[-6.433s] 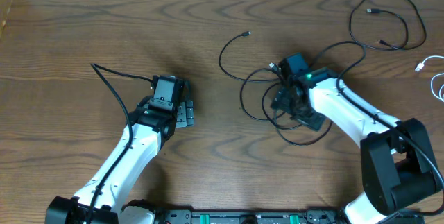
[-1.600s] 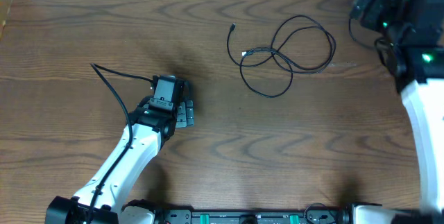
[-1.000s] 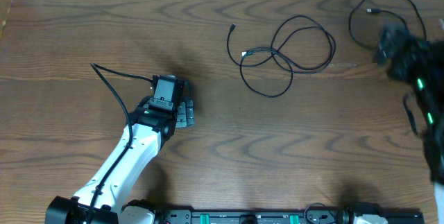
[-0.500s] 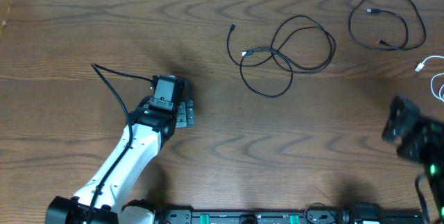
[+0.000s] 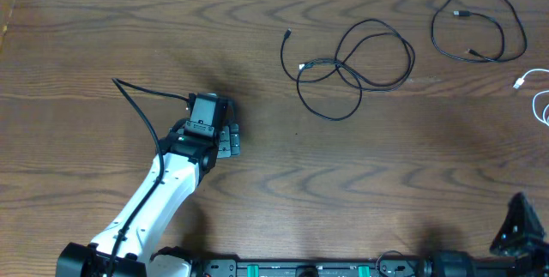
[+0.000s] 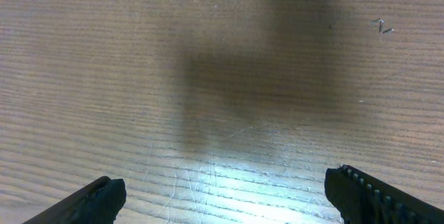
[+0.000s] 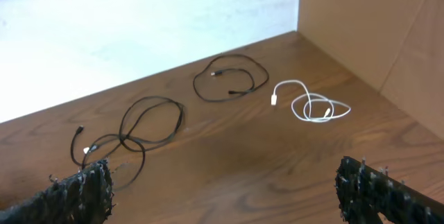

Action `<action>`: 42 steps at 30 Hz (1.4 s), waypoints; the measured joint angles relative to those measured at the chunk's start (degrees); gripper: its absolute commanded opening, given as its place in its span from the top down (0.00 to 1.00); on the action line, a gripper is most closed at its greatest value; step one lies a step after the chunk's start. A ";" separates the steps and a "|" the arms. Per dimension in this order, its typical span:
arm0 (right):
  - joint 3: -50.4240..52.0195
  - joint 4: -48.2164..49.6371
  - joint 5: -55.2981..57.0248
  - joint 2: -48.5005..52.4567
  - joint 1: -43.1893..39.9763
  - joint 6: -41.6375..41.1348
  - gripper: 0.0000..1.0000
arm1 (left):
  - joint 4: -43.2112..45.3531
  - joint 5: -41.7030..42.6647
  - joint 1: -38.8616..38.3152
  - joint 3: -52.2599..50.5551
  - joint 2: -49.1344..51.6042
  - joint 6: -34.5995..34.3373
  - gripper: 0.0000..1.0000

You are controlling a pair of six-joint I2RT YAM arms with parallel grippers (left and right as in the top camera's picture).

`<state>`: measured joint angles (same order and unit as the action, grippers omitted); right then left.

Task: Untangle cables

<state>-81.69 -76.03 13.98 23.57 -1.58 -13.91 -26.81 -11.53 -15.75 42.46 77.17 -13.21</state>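
Three cables lie apart on the wooden table. A looped black cable (image 5: pixel 343 65) rests at the upper middle, a second black cable (image 5: pixel 470 53) at the top right, and a white cable (image 5: pixel 539 105) at the right edge. The right wrist view shows the same looped black cable (image 7: pixel 123 139), second black cable (image 7: pixel 216 73) and white cable (image 7: pixel 305 106) far ahead. My right gripper (image 7: pixel 229 196) is open and empty, its arm (image 5: pixel 519 230) low in the bottom right corner. My left gripper (image 5: pixel 225 140) is open over bare wood, also seen as left gripper (image 6: pixel 229 196), holding nothing.
A cardboard wall (image 7: pixel 374 37) stands along the table's right side. A white surface (image 7: pixel 139 23) runs behind the far edge. The left arm's own thick black cable (image 5: pixel 137 110) trails over the table. Tiny specks (image 6: pixel 381 26) lie on the wood.
The right arm has swept from the top right, near the second black cable, down to the bottom right corner. The looped black cable has moved; the other cables stay put. The left arm has not moved.
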 measured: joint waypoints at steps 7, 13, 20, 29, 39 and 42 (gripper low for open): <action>2.71 -0.04 0.90 -8.09 0.00 0.98 0.01 | 0.00 0.00 0.00 0.00 0.00 0.00 0.03; 7.41 0.87 1.31 -16.74 0.00 1.03 0.01 | 0.00 0.00 0.00 0.00 0.00 -0.02 0.03; 12.87 5.01 1.49 -23.17 0.00 1.40 0.01 | 0.00 0.00 0.00 0.00 0.00 -0.02 0.03; 22.82 16.11 -0.13 -23.15 0.17 2.51 0.01 | 0.00 0.00 0.00 0.00 0.00 -0.02 0.03; 42.14 37.22 -7.37 -22.95 0.22 3.28 0.01 | -0.02 0.00 0.00 0.00 0.00 -0.02 0.03; 46.86 43.76 -9.20 -22.86 0.22 3.34 0.01 | 0.00 0.00 0.00 0.00 0.00 -0.02 0.03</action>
<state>-34.83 -32.27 4.78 0.71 -1.37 -10.57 -26.81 -11.53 -15.75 42.46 77.17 -13.23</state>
